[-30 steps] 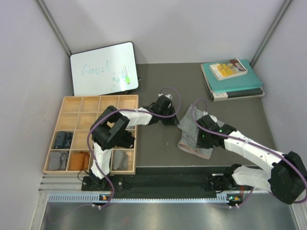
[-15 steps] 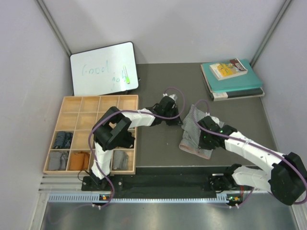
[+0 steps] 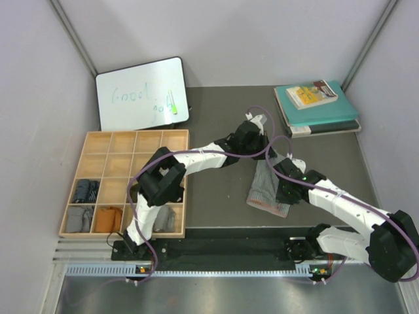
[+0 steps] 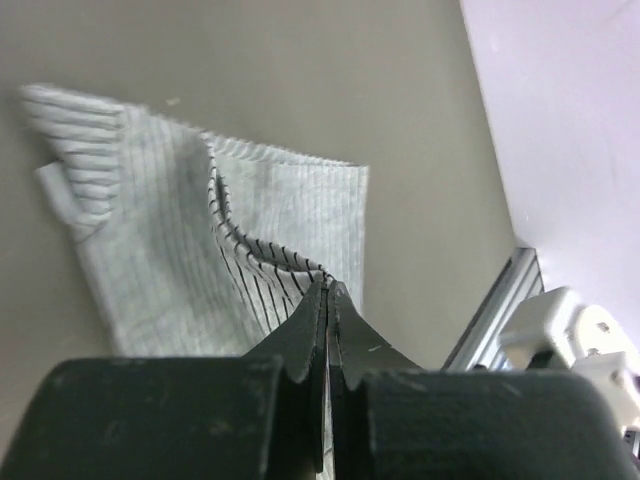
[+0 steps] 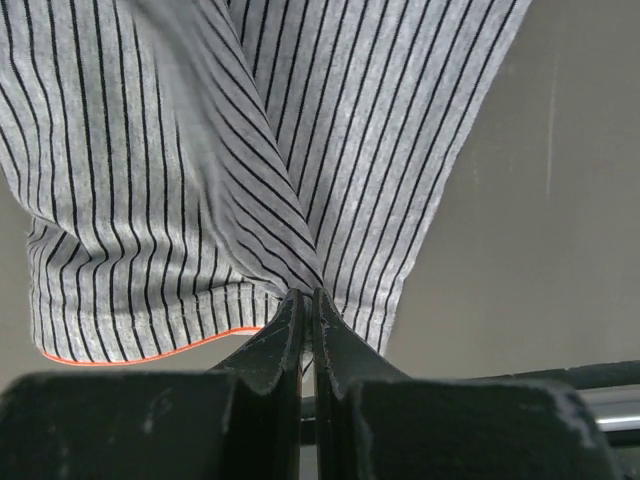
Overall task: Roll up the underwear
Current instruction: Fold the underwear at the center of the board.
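Note:
The grey underwear with fine black stripes (image 3: 264, 191) lies on the dark table right of centre, drawn into a narrow strip. My left gripper (image 3: 260, 154) is at its far end, and in the left wrist view it is (image 4: 328, 288) shut on a raised fold of the underwear (image 4: 190, 250). My right gripper (image 3: 282, 186) is at the cloth's right side. The right wrist view shows it (image 5: 308, 296) shut on the striped underwear (image 5: 150, 180), close to an orange-trimmed hem.
A wooden compartment tray (image 3: 124, 140) stands at the left with rolled cloth items in its near cells. A whiteboard (image 3: 141, 91) leans at the back left. Teal books (image 3: 317, 108) are stacked at the back right.
My left gripper has closed on the cloth's far edge and swung right and farther back with it. The underwear has been pulled narrower. The right gripper has hardly moved.

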### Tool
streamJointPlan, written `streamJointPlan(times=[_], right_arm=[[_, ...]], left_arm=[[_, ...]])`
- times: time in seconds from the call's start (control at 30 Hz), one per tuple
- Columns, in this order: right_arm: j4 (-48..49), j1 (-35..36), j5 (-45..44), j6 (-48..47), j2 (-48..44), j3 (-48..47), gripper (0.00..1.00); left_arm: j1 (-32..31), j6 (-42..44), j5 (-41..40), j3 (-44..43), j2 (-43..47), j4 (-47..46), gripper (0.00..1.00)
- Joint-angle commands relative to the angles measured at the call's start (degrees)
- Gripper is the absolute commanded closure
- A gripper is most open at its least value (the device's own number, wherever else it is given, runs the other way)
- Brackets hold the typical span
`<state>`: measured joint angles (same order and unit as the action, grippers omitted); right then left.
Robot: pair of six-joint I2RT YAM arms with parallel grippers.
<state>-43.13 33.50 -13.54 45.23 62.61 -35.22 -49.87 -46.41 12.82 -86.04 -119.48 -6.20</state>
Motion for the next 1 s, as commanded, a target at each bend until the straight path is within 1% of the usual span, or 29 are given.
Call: streamJointPlan(times=[0.0, 0.17, 0.43, 0.97], right_arm=[[-2.04, -0.62, -2.72, 0.91, -0.64, 0.42, 1.0], [-3.53, -0.63, -3.16, 1.44, -1.87, 0.86, 1.0], [-4.41, -0.62, -3.68, 2.23, -2.67, 1.56, 1.0], [-7.93, -0.71, -5.7, 5.74, -5.3, 0.95, 1.0]], left_arm=[[-1.81, 0.62, 2.03, -6.5, -4.17, -2.94, 1.0], [-4.01, 0.8, 2.65, -10.81, -7.34, -2.77, 1.0], [-5.59, 1.06, 2.91, -14.41, -10.51, -2.07, 1.0], [-7.17, 0.1, 3.18, -15.65, -11.83, -2.86, 1.0]])
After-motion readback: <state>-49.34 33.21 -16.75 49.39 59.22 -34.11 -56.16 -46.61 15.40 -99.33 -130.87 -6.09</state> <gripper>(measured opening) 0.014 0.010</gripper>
